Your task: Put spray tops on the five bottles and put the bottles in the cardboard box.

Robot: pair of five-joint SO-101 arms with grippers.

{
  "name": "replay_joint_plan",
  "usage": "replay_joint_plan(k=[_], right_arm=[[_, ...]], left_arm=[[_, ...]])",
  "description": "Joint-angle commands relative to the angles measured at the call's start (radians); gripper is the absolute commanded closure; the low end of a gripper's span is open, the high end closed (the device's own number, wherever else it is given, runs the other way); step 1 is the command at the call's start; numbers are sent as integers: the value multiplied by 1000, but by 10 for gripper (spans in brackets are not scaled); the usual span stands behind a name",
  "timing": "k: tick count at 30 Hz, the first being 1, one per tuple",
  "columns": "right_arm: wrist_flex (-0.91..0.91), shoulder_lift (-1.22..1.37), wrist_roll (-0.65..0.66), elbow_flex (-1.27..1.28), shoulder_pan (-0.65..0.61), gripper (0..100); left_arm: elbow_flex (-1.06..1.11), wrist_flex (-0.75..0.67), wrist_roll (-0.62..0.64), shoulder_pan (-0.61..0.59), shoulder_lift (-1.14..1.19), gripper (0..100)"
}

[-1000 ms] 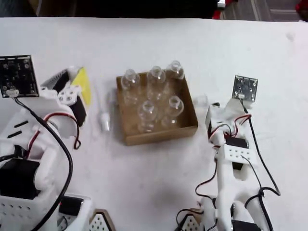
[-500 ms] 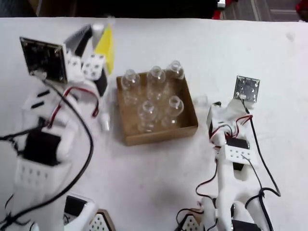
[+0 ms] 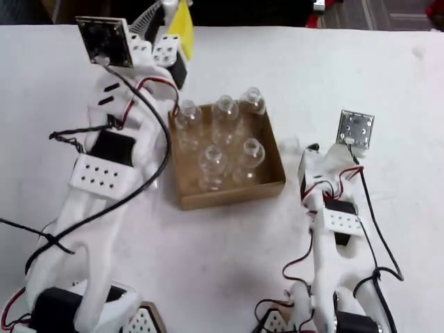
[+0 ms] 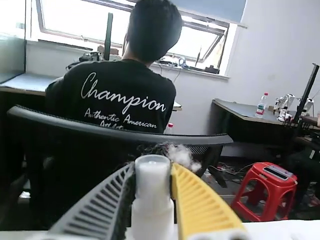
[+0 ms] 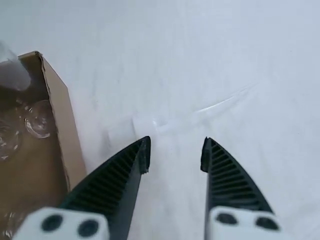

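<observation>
The box [image 3: 229, 191] sits mid-table [image 3: 361, 69], open side up. All 5 bottles [image 3: 213, 161] stand upright inside it: 3 in a row along the box's far wall and 2 nearer its front wall. Their necks are bare.

The left arm stretches past the box's left side. The left gripper [image 3: 170, 10] lies beyond the box's far-left corner, at the table's far edge. In the left wrist view this gripper [image 4: 152, 167] is clenched on a white spray top [image 4: 151, 200]. The top stands upright between the grey jaw and the yellow jaw, touching both, with its rounded head just above the jaw tips.

The right arm lies to the right of the box. The right gripper [image 5: 174, 150] is released: its 2 dark jaws stand apart over bare table with nothing between them, just off the box's right wall. A second top [image 5: 145, 124] lies on its side on the table just beyond the jaw tips, near that same wall. Its thin tube trails away from the box. The high view shows this second top [image 3: 288, 144] beside the box's right wall, near the far-right corner.
</observation>
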Motion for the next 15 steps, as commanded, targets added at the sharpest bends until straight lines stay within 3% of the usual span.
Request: replay_joint_plan(k=[1,8,15], right_arm=[[-70,27,11,-14,10,854],[-74,35,11,-15,10,854],[-74,35,11,-15,12,854]], left_arm=[[-3,-34,74,-39,7,976],[83,-63,69,-42,13,976],[213,-301,68,-67,12,977]])
